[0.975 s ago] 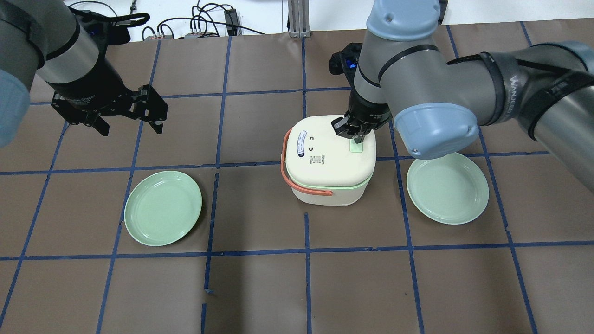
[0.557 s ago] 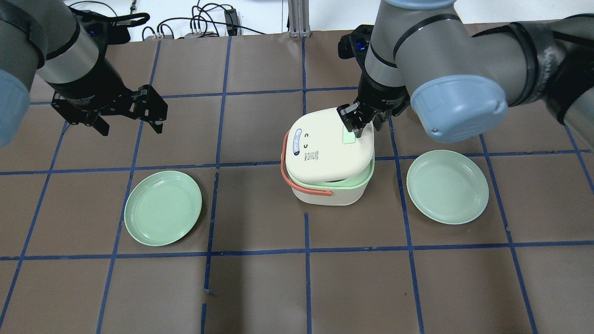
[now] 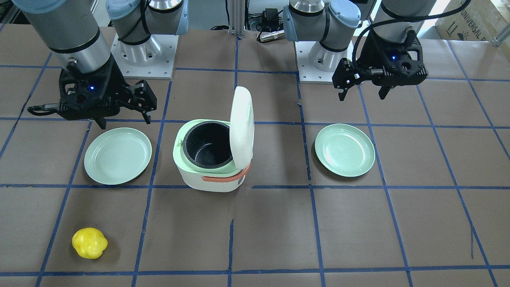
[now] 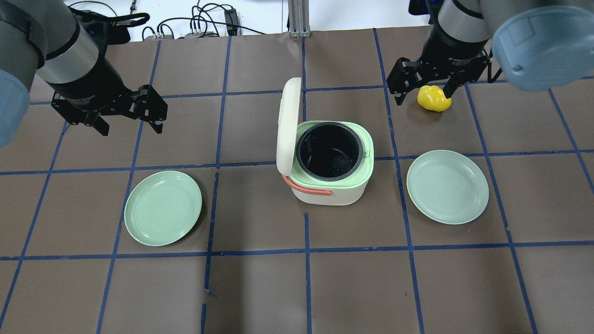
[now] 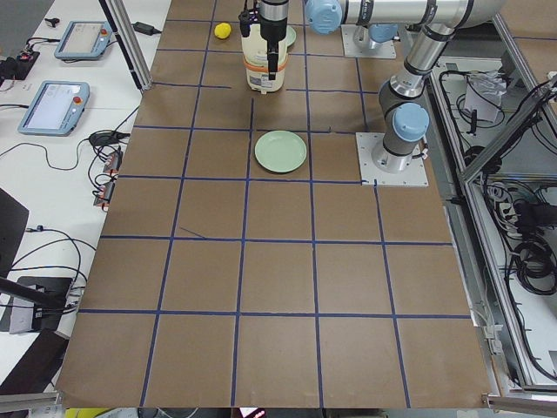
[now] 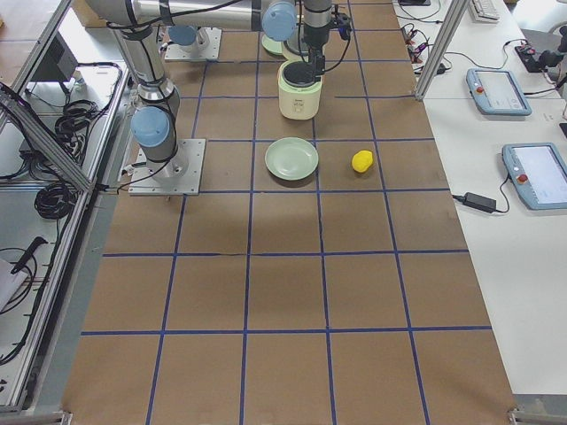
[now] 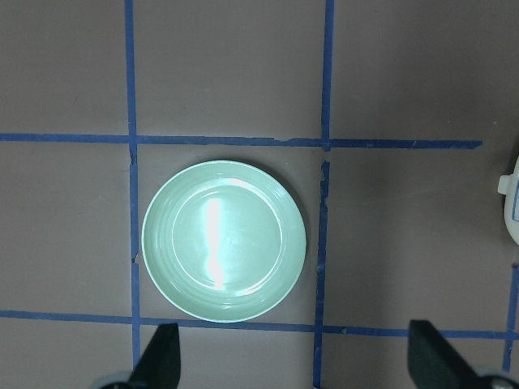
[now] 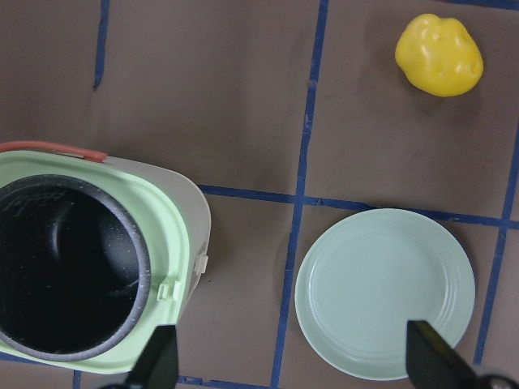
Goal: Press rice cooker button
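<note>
The white and green rice cooker (image 4: 330,190) stands mid-table with its lid (image 4: 287,125) swung upright on its left side, and the dark inner pot (image 4: 328,149) is exposed. The lid's button cannot be made out. My right gripper (image 4: 423,93) is open and empty, raised to the right of the cooker. Its wrist view looks down on the cooker rim (image 8: 174,235). My left gripper (image 4: 127,120) is open and empty, hovering far to the left over a green plate (image 7: 223,251).
A green plate (image 4: 163,208) lies left of the cooker and another (image 4: 447,186) lies right of it. A yellow pepper-like object (image 4: 434,98) lies beyond the right plate and also shows in the front view (image 3: 89,243). Cables run along the table's far edge.
The cooker lid has swung from closed to fully upright. My right gripper has lifted off the lid, moved away to the right and opened. The left arm has not moved.
</note>
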Available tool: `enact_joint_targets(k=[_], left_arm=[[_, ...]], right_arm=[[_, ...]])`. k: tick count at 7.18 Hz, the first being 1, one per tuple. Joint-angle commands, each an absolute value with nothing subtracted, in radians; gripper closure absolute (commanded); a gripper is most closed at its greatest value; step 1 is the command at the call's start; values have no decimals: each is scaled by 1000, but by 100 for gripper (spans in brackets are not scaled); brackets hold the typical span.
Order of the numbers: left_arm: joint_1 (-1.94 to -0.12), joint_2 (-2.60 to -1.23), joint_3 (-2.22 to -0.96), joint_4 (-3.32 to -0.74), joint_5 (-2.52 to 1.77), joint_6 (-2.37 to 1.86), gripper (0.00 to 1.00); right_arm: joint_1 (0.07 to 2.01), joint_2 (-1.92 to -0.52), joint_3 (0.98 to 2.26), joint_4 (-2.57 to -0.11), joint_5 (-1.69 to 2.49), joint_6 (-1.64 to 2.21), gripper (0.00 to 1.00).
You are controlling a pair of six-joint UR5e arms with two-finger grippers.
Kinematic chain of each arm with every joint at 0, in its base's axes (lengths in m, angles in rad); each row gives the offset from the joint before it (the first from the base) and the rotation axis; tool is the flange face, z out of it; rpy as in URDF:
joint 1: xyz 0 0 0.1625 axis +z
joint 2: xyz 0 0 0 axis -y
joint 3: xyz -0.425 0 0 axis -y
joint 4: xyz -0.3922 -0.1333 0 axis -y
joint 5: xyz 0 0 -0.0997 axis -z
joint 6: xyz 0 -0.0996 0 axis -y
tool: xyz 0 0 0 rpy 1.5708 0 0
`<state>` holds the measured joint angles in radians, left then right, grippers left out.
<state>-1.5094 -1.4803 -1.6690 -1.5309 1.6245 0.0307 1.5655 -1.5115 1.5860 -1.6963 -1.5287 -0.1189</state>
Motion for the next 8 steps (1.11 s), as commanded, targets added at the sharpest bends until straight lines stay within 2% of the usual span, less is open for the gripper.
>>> enact_joint_targets(k=[1,8], left_arm=[[-1509,-1480,-1669,-1531,1624,31,0],[-1509,-1480,-1669,-1531,1624,31,0]], right_arm=[[1537,-1522,1589,-1695,-1531,-118,0],[1540,-1545,1589,-1717,-1539,-130,0]])
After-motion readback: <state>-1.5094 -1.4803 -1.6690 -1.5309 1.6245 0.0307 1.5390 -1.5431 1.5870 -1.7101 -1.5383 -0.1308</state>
